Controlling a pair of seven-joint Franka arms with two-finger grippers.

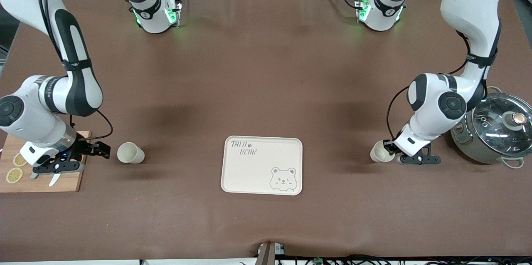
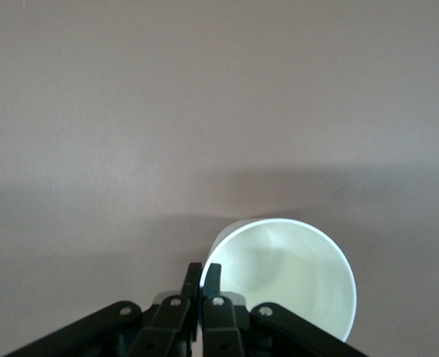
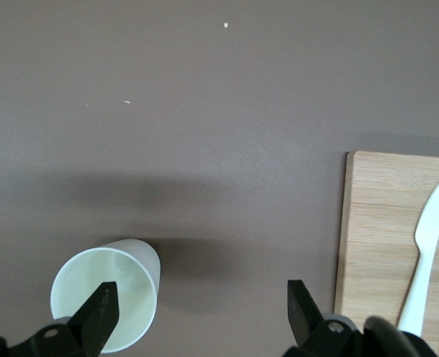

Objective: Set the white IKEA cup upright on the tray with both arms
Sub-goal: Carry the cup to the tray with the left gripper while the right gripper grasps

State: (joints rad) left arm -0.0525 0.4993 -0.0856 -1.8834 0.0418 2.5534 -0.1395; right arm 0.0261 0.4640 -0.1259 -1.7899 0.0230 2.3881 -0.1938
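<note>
Pinching the rim of one white cup (image 1: pixel 380 151) with the left gripper (image 1: pixel 389 145), fingers pressed together on the wall at the lip, as the left wrist view shows with the open mouth (image 2: pixel 290 279) just beside the fingertips (image 2: pixel 203 279). Held just off the table toward the left arm's end, well apart from the tray (image 1: pixel 262 165), close to a steel pot with glass lid (image 1: pixel 494 130). Second white cup (image 1: pixel 130 152) toward the right arm's end, lying tilted or on its side with mouth toward the right gripper (image 1: pixel 93 150), whose fingers are spread wide and hold nothing; hovers low beside the cup, above the edge of a wooden board (image 1: pixel 41 169). Tray between the two cups, bare, bear drawing and lettering visible. Handling, as a judgement: thin-walled, light, stiff plastic or similar, smooth and likely slippery; a rim pinch suits it, one finger inside and one outside, but may let it swing or slip if lifted fast. Front view gives both cups' positions against the tray; does not show the pinch itself. Left wrist view confirms wall between the fingers. Right wrist view adds a white plastic knife (image 3: pixel 424 260) on the board and one finger (image 3: pixel 100 312) across the cup's mouth.
</note>
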